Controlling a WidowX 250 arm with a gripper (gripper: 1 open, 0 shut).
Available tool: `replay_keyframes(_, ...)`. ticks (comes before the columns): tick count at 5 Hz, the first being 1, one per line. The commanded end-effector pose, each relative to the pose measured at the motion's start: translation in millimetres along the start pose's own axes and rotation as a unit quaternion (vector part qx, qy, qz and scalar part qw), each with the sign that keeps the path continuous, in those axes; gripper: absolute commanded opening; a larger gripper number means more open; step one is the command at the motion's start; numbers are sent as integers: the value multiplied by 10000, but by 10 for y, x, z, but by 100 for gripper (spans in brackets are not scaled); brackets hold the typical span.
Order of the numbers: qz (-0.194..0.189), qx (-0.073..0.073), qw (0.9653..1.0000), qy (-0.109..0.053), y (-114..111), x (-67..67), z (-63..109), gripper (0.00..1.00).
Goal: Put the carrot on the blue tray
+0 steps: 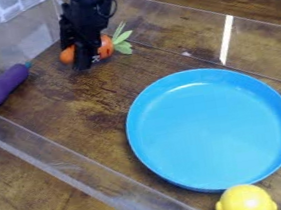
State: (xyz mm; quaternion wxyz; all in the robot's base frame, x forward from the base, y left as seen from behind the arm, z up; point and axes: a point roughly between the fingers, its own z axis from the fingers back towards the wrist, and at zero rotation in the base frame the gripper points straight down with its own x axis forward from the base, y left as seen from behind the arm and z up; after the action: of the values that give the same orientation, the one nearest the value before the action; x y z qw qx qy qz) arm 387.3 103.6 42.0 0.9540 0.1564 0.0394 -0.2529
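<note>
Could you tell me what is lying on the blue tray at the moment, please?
Nothing lies on the blue tray. The lemon sits beside its rim; the carrot is by the pincer.

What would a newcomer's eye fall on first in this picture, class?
The large blue tray fills the lower right of the wooden table. At the upper left, the black gripper stands over the carrot, with a purple eggplant further left and a yellow lemon at the bottom edge.

The black claw [89, 58] points down at the desk's [67, 129] far edge, its fingers closed around the carrot [99, 49]. An eggplant [3, 84] lies to its left. The blue tray [212, 127] sits well apart, a lemon [245, 202] at its near rim.
</note>
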Motion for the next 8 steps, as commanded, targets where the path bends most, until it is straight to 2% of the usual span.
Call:
replay_keyframes(1,141,408,9981,-451,71,51,442,0)
replay_keyframes(2,148,544,9973,-480,-22,35,727,0)
replay_keyframes(3,65,706,9962,-509,-161,33,1085,0)
replay_keyframes(5,-238,814,9945,-613,-556,23,1466,0)
replay_keyframes(6,-418,870,9932,-649,-805,-16,1500,0)
replay_keyframes(7,-1064,970,9856,-892,-1146,65,1610,0)
replay_keyframes(8,-1290,971,9823,-952,-1348,58,1577,100)
